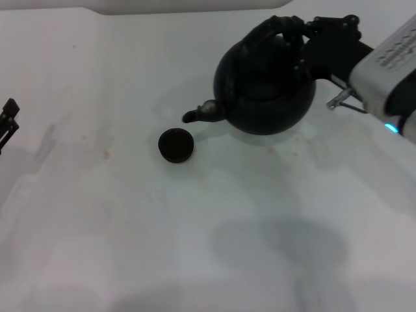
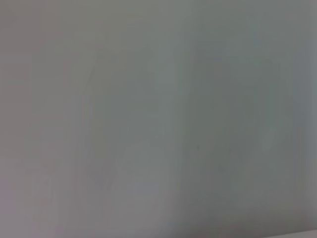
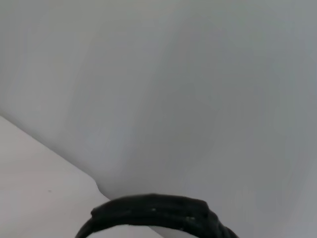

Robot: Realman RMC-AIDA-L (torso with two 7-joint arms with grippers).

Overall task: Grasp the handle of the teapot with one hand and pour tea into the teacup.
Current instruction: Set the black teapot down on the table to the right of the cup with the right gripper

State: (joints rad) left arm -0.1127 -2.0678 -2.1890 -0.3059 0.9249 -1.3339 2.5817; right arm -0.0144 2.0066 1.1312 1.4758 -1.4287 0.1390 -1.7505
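While clamped by the right gripper (image 1: 296,32) at the upper right of the head view, shows as held by the handle (image 1: 270,29): black fingers pressed shut around the arched loop, pinching it near its top. Enters from the right edge on a pale grey forearm with a small blue light. Carries the teapot (image 1: 266,91) below the grip, upper right of centre, round and matte black. Tips slightly down toward the lower left, with the short spout (image 1: 195,116) pointing that way. Cannot tell whether resting on the white table (image 1: 130,227) or lifted just clear of it; casts a faint shadow beneath and to the right.

Places the teacup (image 1: 175,145) near frame centre, a little left, small, round, dark and upright on the table. Sits just below and left of the spout tip, near it but apart, not directly under it. Cannot make out the cup's contents.

Catches, in the right wrist view, only a dark ribbed arc of the handle (image 3: 153,213) at the bottom edge, against pale blank surfaces.

Leaves the left gripper (image 1: 8,120) parked at the far left edge of the head view, mid-height, well apart from cup and pot, mostly cut off; open or closed, cannot tell. Gives only a blank pale surface in the left wrist view.
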